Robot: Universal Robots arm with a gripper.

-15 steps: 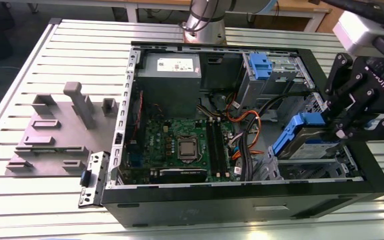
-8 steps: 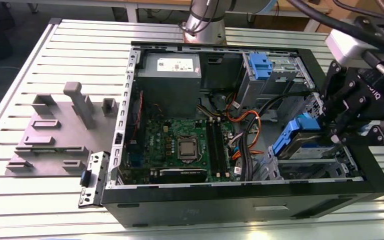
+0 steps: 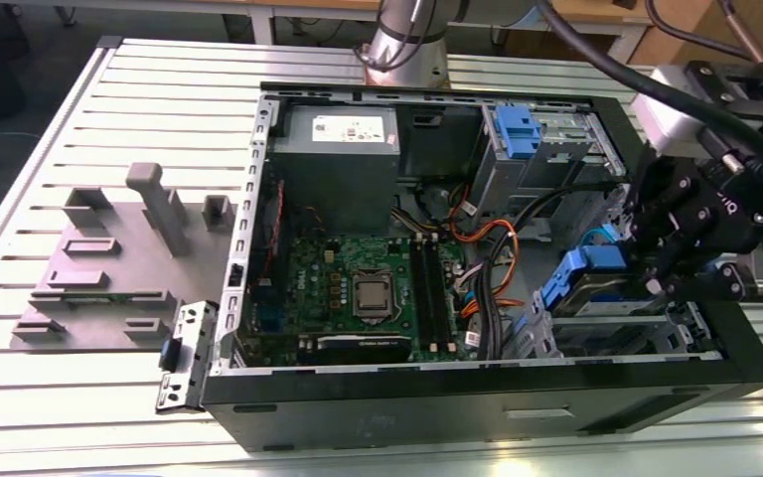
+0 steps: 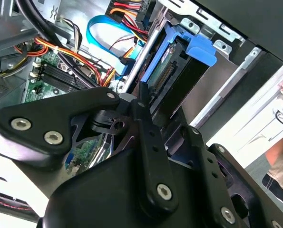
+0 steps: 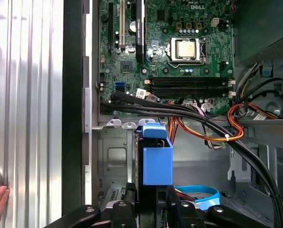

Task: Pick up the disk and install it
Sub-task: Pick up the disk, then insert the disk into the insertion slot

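Disk (image 5: 158,161) with blue bracket, jaws apparently closed on it, at drive bay (image 3: 620,333) of computer case (image 3: 488,397)

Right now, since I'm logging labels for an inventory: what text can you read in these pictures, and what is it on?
Power supply, white sticker: print too small to read.
Motherboard, white lettering: too small to quote.
Gripper, white marks on its black body: unreadable.
Disk, held in the gripper, blue bracket: no print shows.
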